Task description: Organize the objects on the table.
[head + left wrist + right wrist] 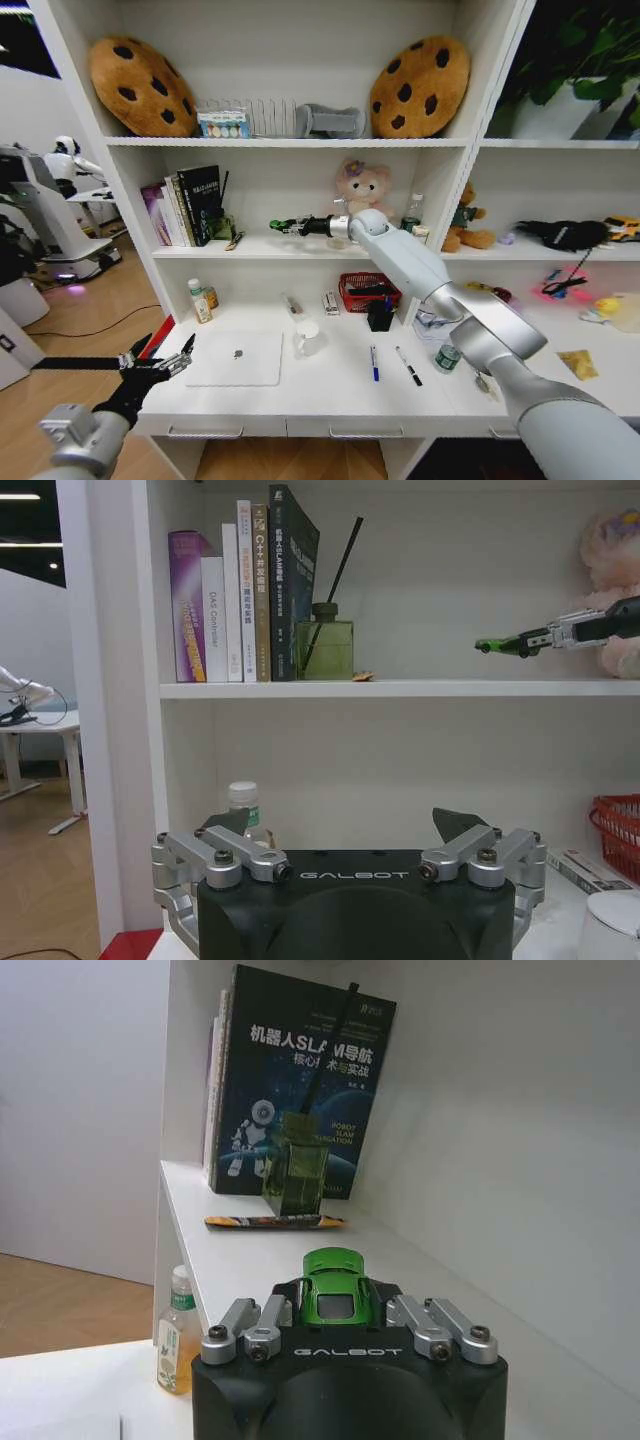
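My right gripper reaches over the middle shelf and is shut on a small green toy car. The left wrist view shows that car held just above the shelf board. On the white table lie a thin silver laptop, a blue pen and a black pen. My left gripper hovers open at the table's front left corner, beside the laptop, with nothing between its fingers.
Books and a green diffuser bottle stand on the shelf ahead of the car. A red basket, a white mug, a black pen cup and a small bottle sit at the back of the table.
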{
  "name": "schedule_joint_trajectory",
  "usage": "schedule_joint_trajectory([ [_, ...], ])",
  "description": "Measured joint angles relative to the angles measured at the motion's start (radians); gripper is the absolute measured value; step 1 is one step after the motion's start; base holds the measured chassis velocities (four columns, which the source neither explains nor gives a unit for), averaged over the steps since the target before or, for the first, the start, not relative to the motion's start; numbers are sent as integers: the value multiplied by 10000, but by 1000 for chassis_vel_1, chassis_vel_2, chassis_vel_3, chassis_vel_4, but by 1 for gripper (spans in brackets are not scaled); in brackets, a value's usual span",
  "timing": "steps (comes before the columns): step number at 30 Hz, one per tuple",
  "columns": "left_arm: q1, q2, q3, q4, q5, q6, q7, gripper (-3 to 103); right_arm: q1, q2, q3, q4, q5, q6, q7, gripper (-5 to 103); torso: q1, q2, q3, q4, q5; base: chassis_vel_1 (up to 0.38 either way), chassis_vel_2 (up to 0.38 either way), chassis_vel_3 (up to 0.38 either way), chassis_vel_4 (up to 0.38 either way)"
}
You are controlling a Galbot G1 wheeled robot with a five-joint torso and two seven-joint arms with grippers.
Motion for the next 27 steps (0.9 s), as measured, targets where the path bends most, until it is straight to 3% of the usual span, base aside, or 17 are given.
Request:
schedule_joint_trajectory([
  [7,0,0,0,0,0,0,0,100,-336,-458,134,314,-34,-110,58,35,-1,1,0,-2,0,0,0,0,0],
  [27,0,0,0,0,0,0,0,100,-142,17,-26,-266,-347,285,298,35,-1,1,-1,1,-2,0,0,0,0],
])
